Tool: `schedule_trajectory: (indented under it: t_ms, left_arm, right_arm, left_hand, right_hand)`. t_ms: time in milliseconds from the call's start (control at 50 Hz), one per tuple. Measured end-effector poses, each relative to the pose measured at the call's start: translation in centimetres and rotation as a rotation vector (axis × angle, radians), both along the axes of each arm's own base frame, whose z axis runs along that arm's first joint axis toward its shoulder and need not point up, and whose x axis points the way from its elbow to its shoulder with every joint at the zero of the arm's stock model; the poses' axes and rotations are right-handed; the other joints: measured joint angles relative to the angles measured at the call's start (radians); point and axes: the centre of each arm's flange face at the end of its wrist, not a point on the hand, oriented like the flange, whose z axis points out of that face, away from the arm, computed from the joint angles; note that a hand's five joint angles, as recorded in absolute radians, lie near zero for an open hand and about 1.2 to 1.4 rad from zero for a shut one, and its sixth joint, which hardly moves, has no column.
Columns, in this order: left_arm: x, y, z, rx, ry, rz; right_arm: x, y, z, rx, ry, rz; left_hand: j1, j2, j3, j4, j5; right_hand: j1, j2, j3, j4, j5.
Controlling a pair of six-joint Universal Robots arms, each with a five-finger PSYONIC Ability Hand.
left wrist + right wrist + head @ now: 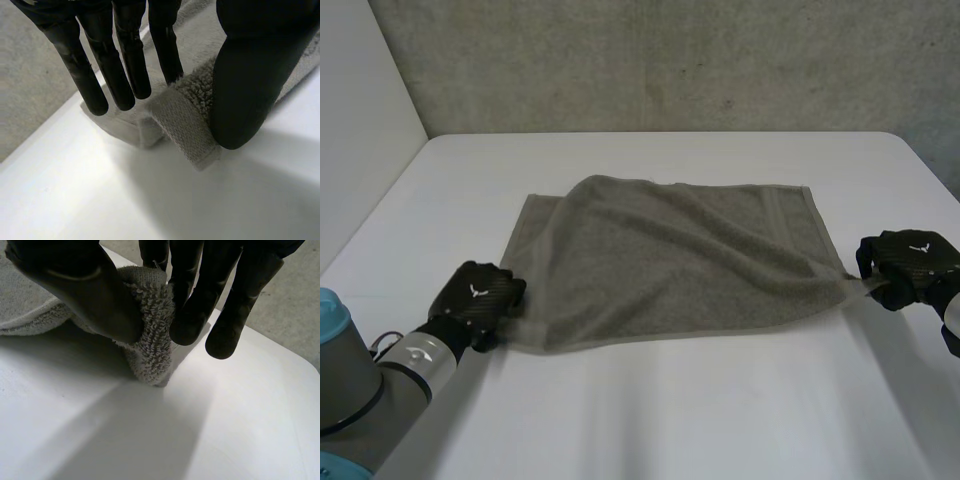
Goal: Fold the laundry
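A grey towel (670, 260) lies spread across the white table (660, 420), with a diagonal ridge running toward its near right corner. My left hand (475, 300) is at the near left corner. In the left wrist view the hemmed corner (185, 120) stands bunched between the thumb (250, 75) and one finger, while the other fingers (90, 75) reach straight past it over the table. My right hand (910, 265) is at the near right corner. There the thumb (75, 280) and curled fingers (190, 300) pinch a fold of towel (150, 330) just above the table.
A grey wall stands behind the table's far edge. Bare table surface lies in front of the towel and beyond it at the back. The table's right edge runs close to my right hand.
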Motion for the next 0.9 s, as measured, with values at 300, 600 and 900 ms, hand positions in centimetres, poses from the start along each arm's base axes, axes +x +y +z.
schedule_trajectory:
  t_ms: [300,600,900]
  left_arm:
    - [-0.1,-0.4,0.1,-0.016,0.011,0.000]
    - [1.3,0.4,3.5,-0.086,0.010,0.048]
    - [3.9,4.8,8.0,-0.005,0.002,0.142]
  right_arm:
    - [0.0,0.0,-0.1,0.001,0.000,0.003]
    - [-0.2,0.6,3.0,-0.049,0.098,0.041]
    - [-2.2,5.7,6.8,0.185,0.361,0.259]
  left_hand:
    - [0.403,0.433,0.430,0.431,0.417]
    - [0.426,0.476,0.473,0.480,0.454]
    - [0.426,0.478,0.476,0.481,0.454]
  right_hand:
    - [0.000,0.000,0.000,0.000,0.000]
    - [0.000,0.000,0.000,0.000,0.000]
    - [0.000,0.000,0.002,0.000,0.000]
